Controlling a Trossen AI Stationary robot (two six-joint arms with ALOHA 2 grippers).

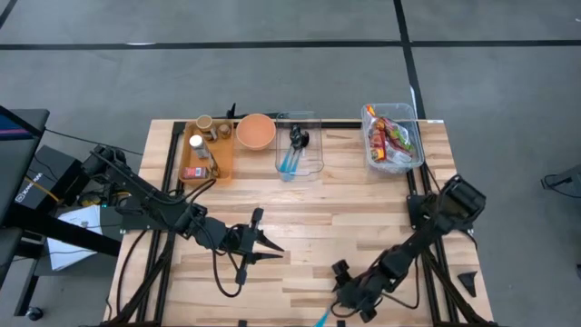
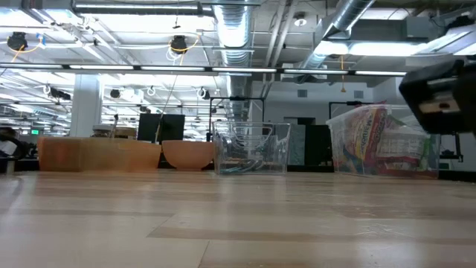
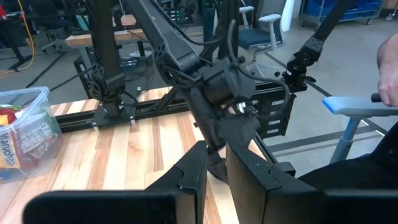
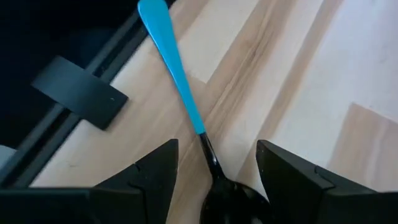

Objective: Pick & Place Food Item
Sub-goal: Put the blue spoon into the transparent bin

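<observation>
Right gripper (image 4: pixel 211 165) at the counter's (image 1: pixel 363 209) near edge, jaws wide astride a blue-handled spoon (image 4: pixel 177 87). Food packets (image 1: pixel 390 138) wait in the far-right bin (image 1: pixel 370 154). Next: lift away, reach there. Left gripper (image 1: pixel 272 243) idles mid-counter, jaws narrow.

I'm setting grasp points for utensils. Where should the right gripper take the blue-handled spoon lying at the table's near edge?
Grip the blue-handled spoon across its thin blue handle, just above the black bowl, coming straight down. It lies flat on the table, and the right gripper is open astride it.
</observation>
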